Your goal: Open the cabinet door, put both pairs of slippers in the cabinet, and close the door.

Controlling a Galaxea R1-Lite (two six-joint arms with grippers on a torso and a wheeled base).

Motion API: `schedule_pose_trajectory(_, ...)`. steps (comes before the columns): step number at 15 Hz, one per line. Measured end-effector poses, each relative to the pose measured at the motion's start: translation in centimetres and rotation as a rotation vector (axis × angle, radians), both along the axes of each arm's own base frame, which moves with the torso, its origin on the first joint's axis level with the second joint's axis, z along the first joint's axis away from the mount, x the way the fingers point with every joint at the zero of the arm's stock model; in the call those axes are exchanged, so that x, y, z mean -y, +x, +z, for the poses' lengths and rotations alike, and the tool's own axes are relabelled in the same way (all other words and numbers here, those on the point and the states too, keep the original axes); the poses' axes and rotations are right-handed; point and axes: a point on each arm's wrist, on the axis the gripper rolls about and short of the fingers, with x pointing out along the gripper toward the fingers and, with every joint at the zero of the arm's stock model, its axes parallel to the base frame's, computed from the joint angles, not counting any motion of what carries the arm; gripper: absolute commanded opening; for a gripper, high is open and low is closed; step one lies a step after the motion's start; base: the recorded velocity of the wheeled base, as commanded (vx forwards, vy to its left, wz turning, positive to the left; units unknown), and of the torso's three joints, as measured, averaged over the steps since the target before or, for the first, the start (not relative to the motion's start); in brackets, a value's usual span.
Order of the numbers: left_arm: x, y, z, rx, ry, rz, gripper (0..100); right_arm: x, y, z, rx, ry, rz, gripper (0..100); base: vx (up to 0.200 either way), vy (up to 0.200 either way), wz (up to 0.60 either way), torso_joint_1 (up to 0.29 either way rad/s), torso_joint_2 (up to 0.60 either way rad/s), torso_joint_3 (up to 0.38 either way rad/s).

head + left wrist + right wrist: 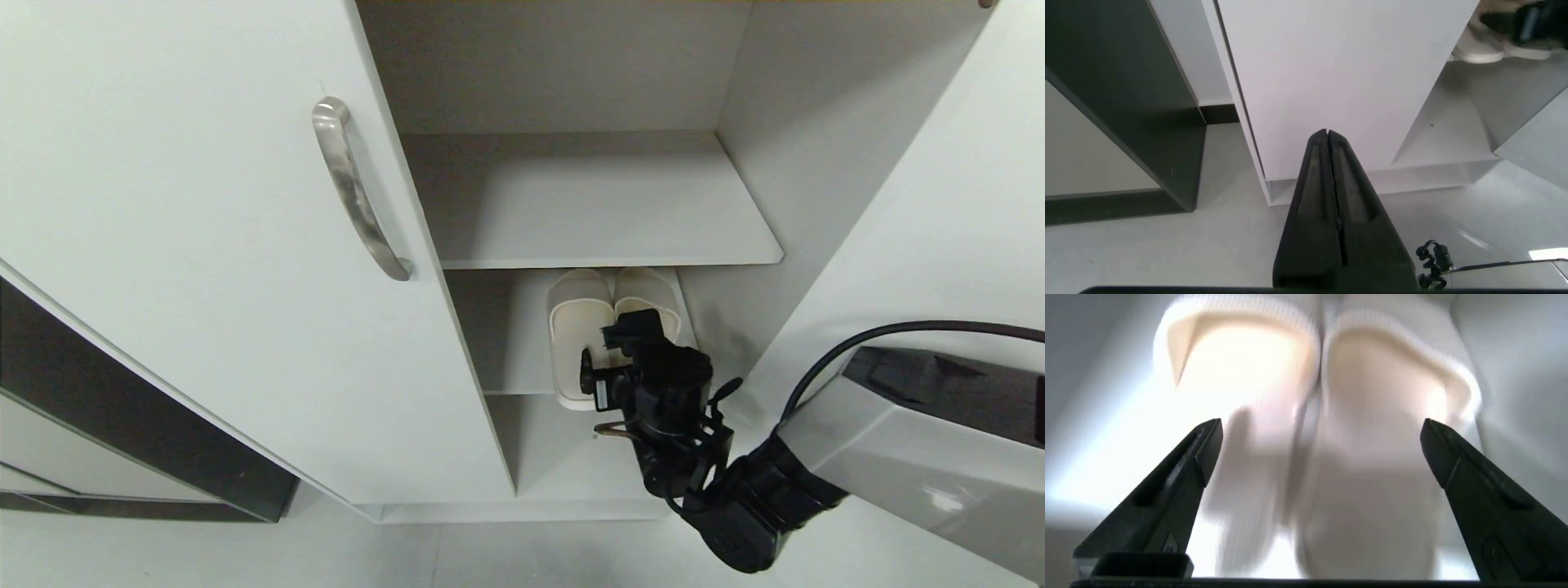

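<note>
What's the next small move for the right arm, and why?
Probably back the right gripper straight out of the cabinet: its jaws stand open, and the slippers already lie side by side on the shelf, so they look released.

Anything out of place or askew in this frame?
The cream slippers on the lower shelf are not fully in: one heel overhangs the shelf's front edge, and the other is hidden behind the open right gripper. Nothing looks spilled or damaged.
</note>
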Motion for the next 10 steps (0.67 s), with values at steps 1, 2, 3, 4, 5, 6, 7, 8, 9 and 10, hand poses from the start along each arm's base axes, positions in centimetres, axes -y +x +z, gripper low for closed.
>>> schedule_pose_trajectory(1,0.0,0.0,0.0,0.0,0.0,0.0,0,0.4,-1.2,0.1,0.018,-0.01,0.03,100,0.0,0.0,0.0,0.0,0.0,0.0)
schedule_pose_trajectory(2,0.0,0.0,0.0,0.0,0.0,0.001,0,0.5,-2.5,0.4,0.046,-0.02,0.064,100,0.0,0.0,0.0,0.0,0.0,0.0)
schedule_pose_trajectory(3,0.0,0.0,0.0,0.0,-0.001,0.0,0,0.6,-3.4,0.5,0.045,-0.029,0.084,100,0.0,0.0,0.0,0.0,0.0,0.0)
schedule_pose_trajectory(4,0.0,0.0,0.0,0.0,-0.001,0.0,0,0.6,-3.7,0.6,0.042,-0.034,0.09,100,-0.2,0.0,0.0,0.002,0.0,-0.002)
schedule_pose_trajectory(5,0.0,0.0,0.0,0.0,-0.001,0.0,0,0.7,-4.0,0.7,0.042,-0.034,0.093,100,-0.2,0.0,0.0,0.007,0.0,0.002)
schedule_pose_trajectory(6,0.0,0.0,0.0,0.0,-0.001,0.0,0,0.7,-4.1,0.8,0.043,-0.033,0.097,100,-0.2,0.0,0.0,-0.002,0.0,0.007)
schedule_pose_trajectory(7,0.0,0.0,0.0,0.0,-0.001,0.0,0,0.8,-4.2,0.7,0.039,-0.036,0.098,100,-0.2,0.0,0.0,-0.002,0.0,0.002)
schedule_pose_trajectory(8,0.0,0.0,0.0,0.0,-0.001,0.0,0,0.8,-4.2,0.7,0.038,-0.037,0.1,100,-0.2,0.0,0.0,-0.002,0.0,0.002)
schedule_pose_trajectory(9,0.0,0.0,0.0,0.0,-0.001,0.001,0,0.9,-4.1,0.6,0.038,-0.037,0.097,100,-0.2,0.0,0.0,0.002,0.0,0.007)
schedule_pose_trajectory(10,0.0,0.0,0.0,0.0,-0.001,0.0,0,0.9,-4.0,0.6,0.036,-0.039,0.095,100,-0.2,0.0,0.0,0.002,0.01,0.002)
